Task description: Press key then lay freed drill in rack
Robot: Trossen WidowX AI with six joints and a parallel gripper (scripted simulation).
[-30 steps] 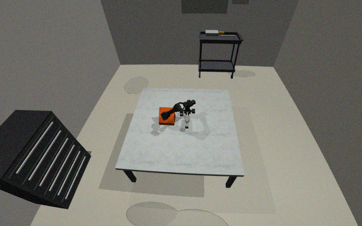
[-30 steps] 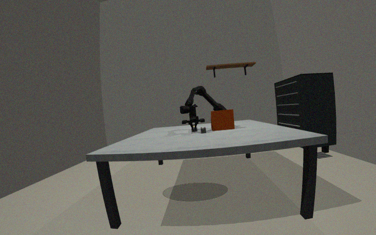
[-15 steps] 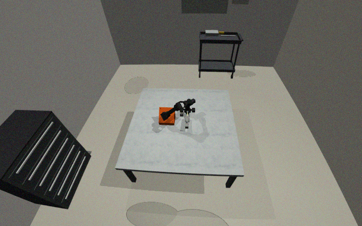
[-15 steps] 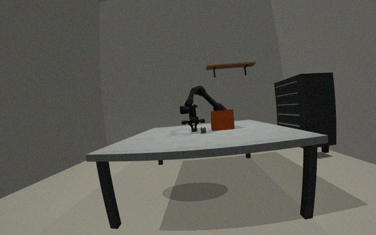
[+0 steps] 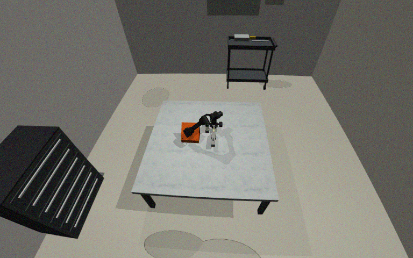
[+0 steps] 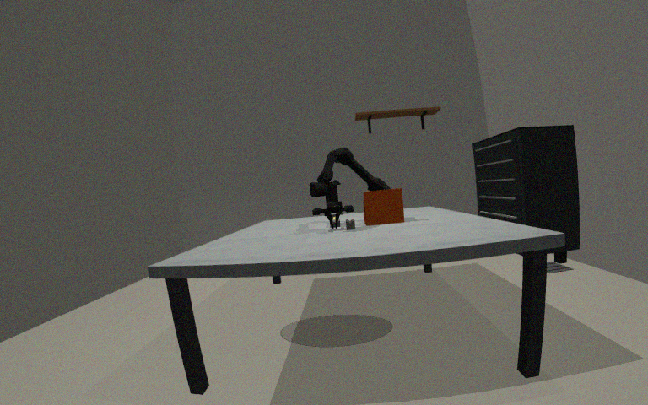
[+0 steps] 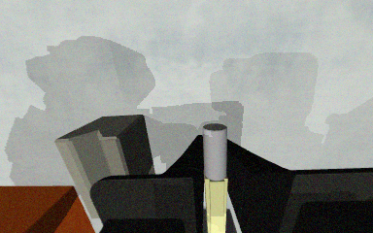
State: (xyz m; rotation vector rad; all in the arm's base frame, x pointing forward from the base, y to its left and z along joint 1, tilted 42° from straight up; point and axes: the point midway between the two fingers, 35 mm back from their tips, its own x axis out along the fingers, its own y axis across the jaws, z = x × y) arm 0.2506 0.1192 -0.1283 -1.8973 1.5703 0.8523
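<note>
My gripper point(image 5: 213, 129) point(image 6: 334, 223) point(image 7: 208, 139) is shut on the drill, low over the table. The drill point(image 7: 216, 196) shows a yellow shaft and a plain grey cylindrical end between the black fingers in the wrist view. The pale holder point(image 5: 213, 138) stands at the gripper, with a dark end towards the top camera. Whether the drill is still in it is hidden. The rack point(image 5: 207, 129) point(image 6: 350, 224) point(image 7: 114, 146), a small grey block with a groove, stands beside the gripper on the base side. I cannot make out the key.
The arm is mounted on an orange box point(image 5: 191, 138) point(image 6: 383, 207) point(image 7: 34, 201), close beyond the rack. All this stands on the pale table point(image 5: 207, 173) point(image 6: 267, 248). A black drawer cabinet point(image 5: 36, 152) point(image 6: 547, 186) and a cart point(image 5: 249, 47) stand away from the table.
</note>
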